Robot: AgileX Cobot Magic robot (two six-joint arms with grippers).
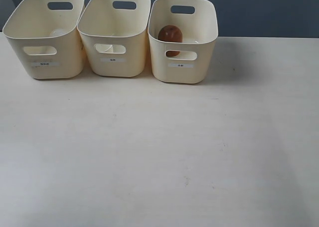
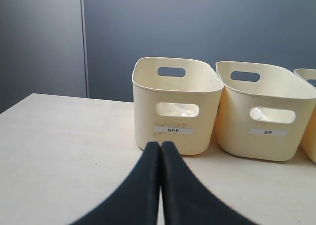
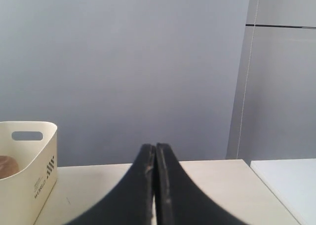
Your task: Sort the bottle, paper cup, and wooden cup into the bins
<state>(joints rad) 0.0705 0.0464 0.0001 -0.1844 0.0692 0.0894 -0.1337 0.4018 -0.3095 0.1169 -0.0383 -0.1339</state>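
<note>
Three cream bins stand in a row at the back of the table: left bin [image 1: 50, 71], middle bin [image 1: 117, 70], right bin [image 1: 182, 75]. The dark-brown wooden cup [image 1: 170, 35] lies inside the right bin, and its edge [image 3: 6, 167] also shows in the right wrist view. A white paper cup [image 1: 104, 49] shows through the middle bin's handle cutout. Something clear, seemingly the bottle [image 1: 58, 33], lies in the left bin, mostly hidden. My left gripper [image 2: 161, 145] is shut and empty, low over the table in front of the left bin [image 2: 148, 116]. My right gripper [image 3: 155, 147] is shut and empty, to the right of the right bin [image 3: 29, 185].
Neither arm shows in the exterior view. The pale table [image 1: 159, 152] stretches out in front of the bins. A grey-blue wall [image 1: 259, 10] stands behind them. A lighter surface [image 3: 291, 185] adjoins the table's far right edge.
</note>
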